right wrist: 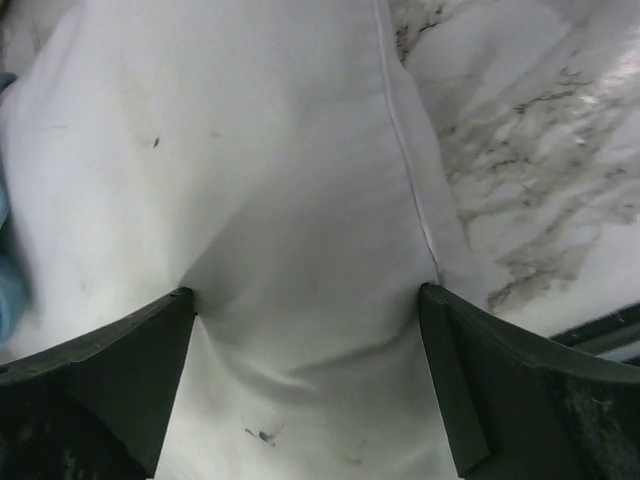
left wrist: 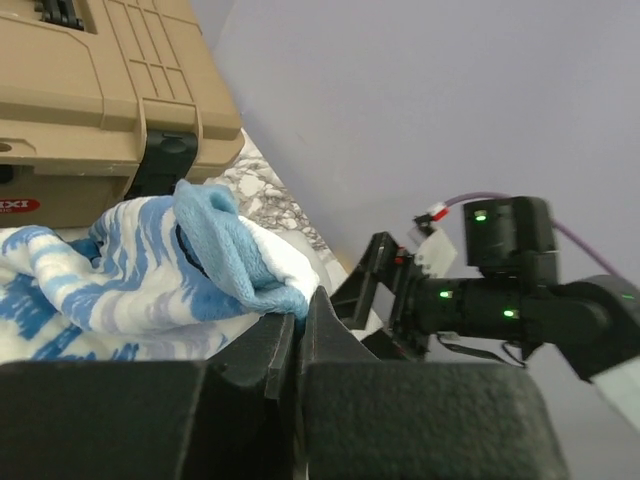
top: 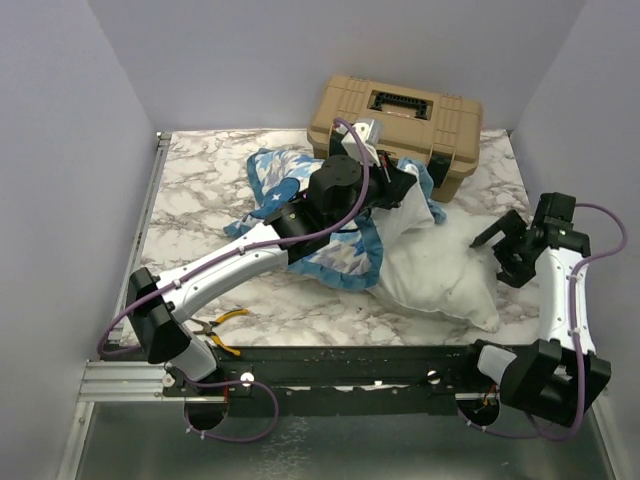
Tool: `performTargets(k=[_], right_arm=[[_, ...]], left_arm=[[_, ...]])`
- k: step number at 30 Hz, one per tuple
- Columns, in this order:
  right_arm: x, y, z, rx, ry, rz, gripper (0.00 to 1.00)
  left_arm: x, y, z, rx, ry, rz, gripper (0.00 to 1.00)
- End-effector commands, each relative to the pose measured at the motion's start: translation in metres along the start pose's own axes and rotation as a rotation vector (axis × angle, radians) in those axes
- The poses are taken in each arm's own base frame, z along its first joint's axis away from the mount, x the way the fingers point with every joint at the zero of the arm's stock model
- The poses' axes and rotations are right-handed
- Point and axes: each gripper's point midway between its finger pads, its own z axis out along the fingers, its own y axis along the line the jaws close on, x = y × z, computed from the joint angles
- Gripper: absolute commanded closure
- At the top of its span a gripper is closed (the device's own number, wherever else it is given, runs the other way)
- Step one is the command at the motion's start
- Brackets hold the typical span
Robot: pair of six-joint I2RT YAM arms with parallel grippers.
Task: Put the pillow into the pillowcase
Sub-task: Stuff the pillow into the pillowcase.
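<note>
Clamped shut, the left gripper (left wrist: 298, 318) pinched the blue frilled edge of the pillowcase (left wrist: 120, 265) and held it lifted off the marble table (top: 200, 190), just in front of the tan toolbox (top: 400, 110). The rest of the case lay bunched under and behind the left arm. The pillow (top: 440, 270) lay slantwise on the table to the right of the case, with nearly all of its white bulk outside. Its far end ran up toward the held edge, but the arm hid whether any of it was inside the mouth.

The right gripper (right wrist: 305, 295) stood with its jaws spread wide over the pillow's near-right part. The fingers (right wrist: 150, 350) straddled a soft hump of fabric and seemed to dent it, but they gripped nothing.

The step in hand looked like the start of the stuffing — one arm kept the mouth up while the other lined up for a hold on the pillow. The next move would call for the right jaws to close on a good bunch of the filling, not just the loose skin. Then the pillow would need pushing up and left toward the opening — with the left hold kept firm so the edge would not slip.
</note>
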Motion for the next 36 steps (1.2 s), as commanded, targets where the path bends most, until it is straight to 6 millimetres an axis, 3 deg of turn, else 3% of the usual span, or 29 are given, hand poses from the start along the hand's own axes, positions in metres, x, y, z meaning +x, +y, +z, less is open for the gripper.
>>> performTargets(k=[1, 5, 8, 11, 14, 15, 22, 25, 32, 36], right_arm=[[0.014, 0.032, 0.045, -0.238, 0.119, 0.027, 0.00], [0.054, 0.083, 0.066, -0.585, 0.282, 0.121, 0.08], [0.095, 0.120, 0.065, -0.661, 0.364, 0.057, 0.18], [0.125, 0.171, 0.047, -0.841, 0.387, 0.061, 0.52], [0.136, 0.208, 0.027, -1.002, 0.403, 0.128, 0.96], [0.137, 0.221, 0.020, -1.035, 0.406, 0.128, 0.99], [0.148, 0.318, -0.051, -1.347, 0.384, 0.047, 1.00], [0.158, 0.349, -0.080, -1.502, 0.397, 0.038, 1.00], [0.142, 0.383, -0.138, -1.697, 0.277, -0.016, 1.00], [0.125, 0.392, -0.180, -1.742, 0.138, -0.111, 1.00]], left_arm=[[-0.038, -0.012, -0.019, 0.051, -0.064, 0.007, 1.00], [-0.044, -0.009, -0.015, 0.063, -0.062, -0.009, 1.00], [-0.046, -0.013, -0.009, 0.095, -0.047, -0.025, 1.00], [-0.046, -0.020, -0.002, 0.131, -0.029, -0.040, 1.00], [-0.043, -0.031, 0.003, 0.179, 0.005, -0.084, 1.00], [-0.042, -0.034, 0.005, 0.193, 0.016, -0.099, 1.00], [-0.046, -0.065, 0.011, 0.296, 0.070, -0.212, 1.00], [-0.048, -0.089, 0.014, 0.361, 0.100, -0.279, 1.00], [-0.071, -0.159, 0.005, 0.544, 0.112, -0.357, 1.00], [-0.097, -0.176, 0.003, 0.592, 0.055, -0.381, 1.00]])
